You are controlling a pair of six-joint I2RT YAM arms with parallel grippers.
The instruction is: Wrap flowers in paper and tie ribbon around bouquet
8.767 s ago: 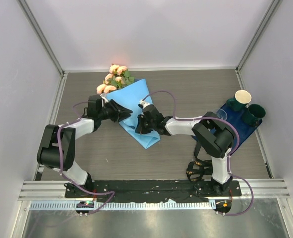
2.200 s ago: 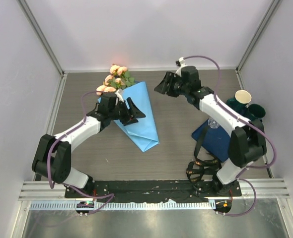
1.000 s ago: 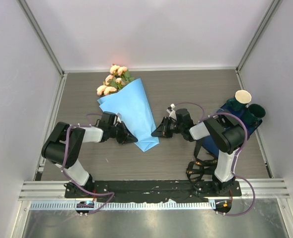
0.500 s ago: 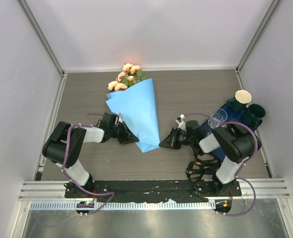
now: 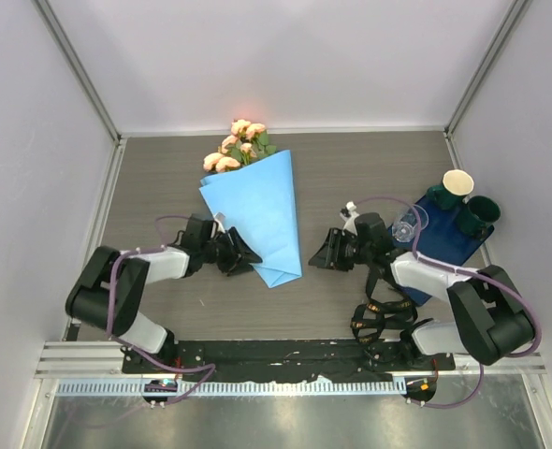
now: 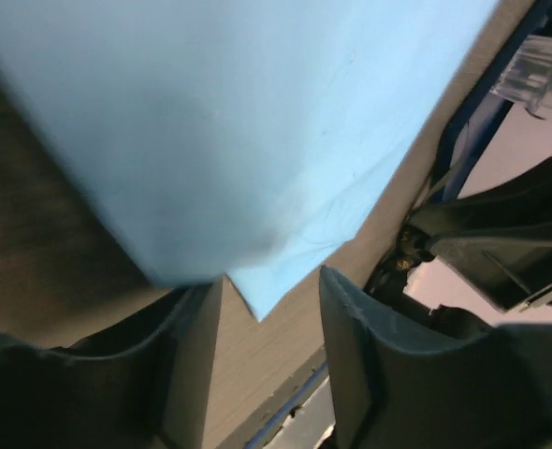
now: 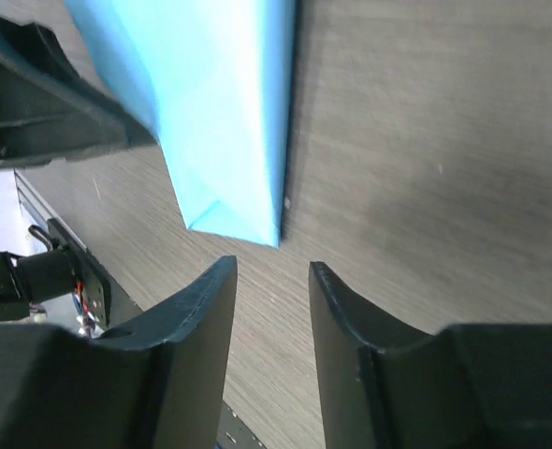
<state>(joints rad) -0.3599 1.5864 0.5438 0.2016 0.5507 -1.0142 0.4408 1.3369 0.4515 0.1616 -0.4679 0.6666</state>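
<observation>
The bouquet point(image 5: 257, 210) lies on the table as a cone of light blue paper point(image 6: 239, 122), with pink flowers point(image 5: 239, 145) sticking out of its wide far end. Its narrow tip point(image 7: 243, 220) points at the arms. My left gripper point(image 5: 252, 261) sits at the cone's lower left edge, open point(image 6: 265, 285), and the paper's corner reaches between its spread fingers. My right gripper point(image 5: 315, 257) is just right of the tip, open point(image 7: 271, 271), with only bare table between its fingers. The black ribbon point(image 5: 374, 320) lies in a loose heap by the right arm's base.
A dark navy mat point(image 5: 449, 245) lies at the right with a clear cup point(image 5: 409, 224), a white-rimmed cup point(image 5: 457, 182) and a dark green cup point(image 5: 484, 210) on it. Walls enclose the table on three sides.
Both grippers have opened and let go of the cone's tip. The bouquet shifted right and away, and the right gripper drew back to the right of the tip.
</observation>
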